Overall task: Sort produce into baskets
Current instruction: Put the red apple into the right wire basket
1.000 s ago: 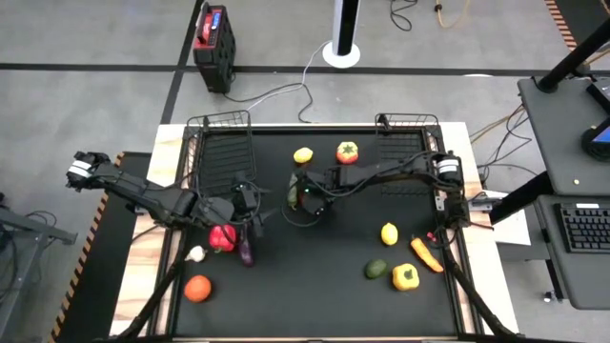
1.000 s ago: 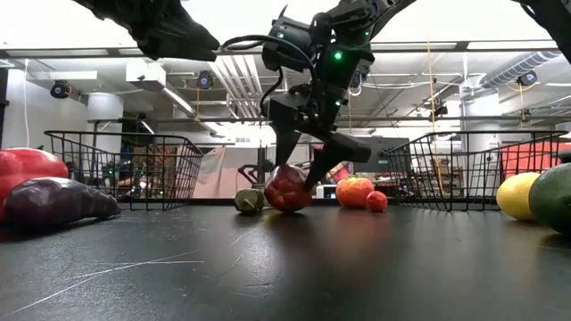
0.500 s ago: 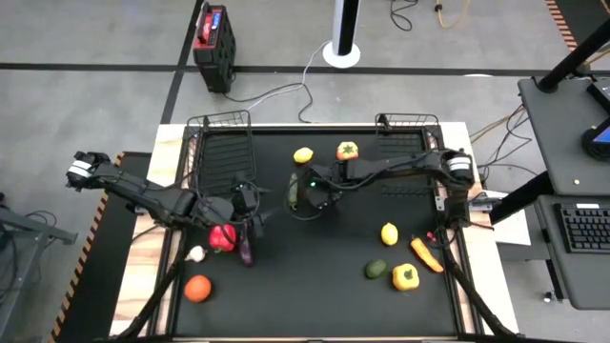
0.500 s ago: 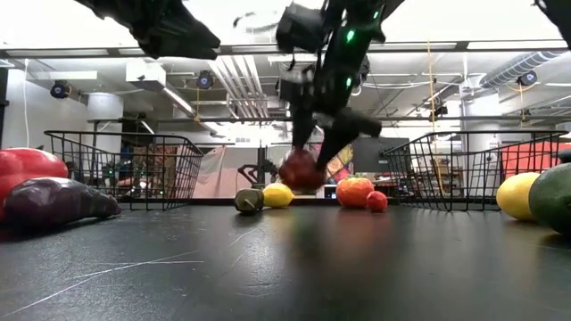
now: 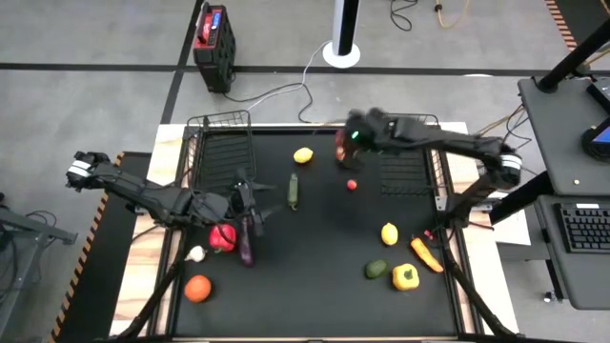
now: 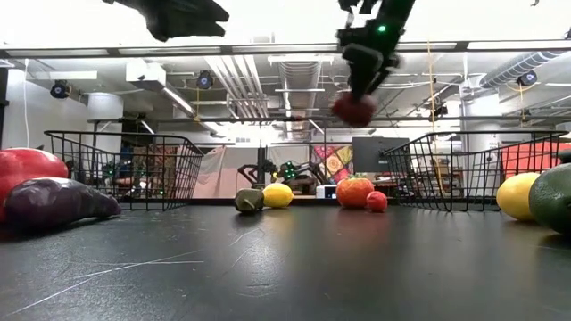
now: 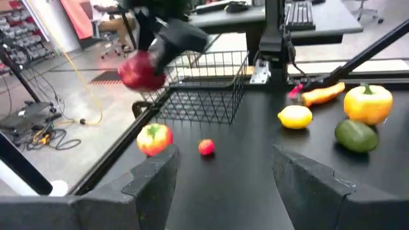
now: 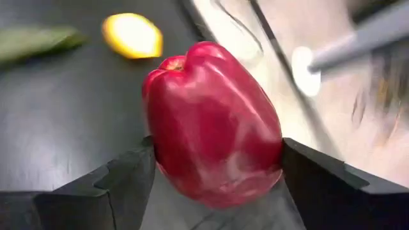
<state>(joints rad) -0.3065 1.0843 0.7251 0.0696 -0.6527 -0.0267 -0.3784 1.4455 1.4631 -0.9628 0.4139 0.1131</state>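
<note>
Hanging in the air between the two dark fingers of the right gripper point(image 8: 211, 185), a red bell pepper point(image 8: 214, 121) is clamped at its sides and carried high above the table, close to the near rim of the right basket point(image 5: 412, 162); the low view shows it well clear of the surface. Judging by how things lie, the sorting has barely begun: both the right basket and the left basket point(image 5: 222, 152) look empty in the high view, so this pepper would be the first piece in. Everything else waits on the mat: a lemon point(image 5: 303, 154), a larger red tomato, a small cherry tomato point(image 5: 352, 184), a cucumber point(image 5: 293, 190), a second lemon point(image 5: 389, 232), a carrot point(image 5: 425, 253), a dark green fruit point(image 5: 376, 269), a yellow pepper point(image 5: 406, 276), an orange tomato point(image 5: 197, 288), a white garlic point(image 5: 195, 253), another red pepper point(image 5: 222, 236) and an eggplant point(image 5: 245, 246). The left gripper point(image 5: 250, 200) hovers near that red pepper and eggplant, fingers apart and holding nothing. The black table mat point(image 5: 315, 305) is matte and faintly scratched, set on a pale wooden top. Beyond it lie grey floor with black tape lines, a red-and-black box point(image 5: 213, 36), loose cables, a white post base point(image 5: 341, 52) and a desk with a keyboard point(image 5: 581, 227).
</note>
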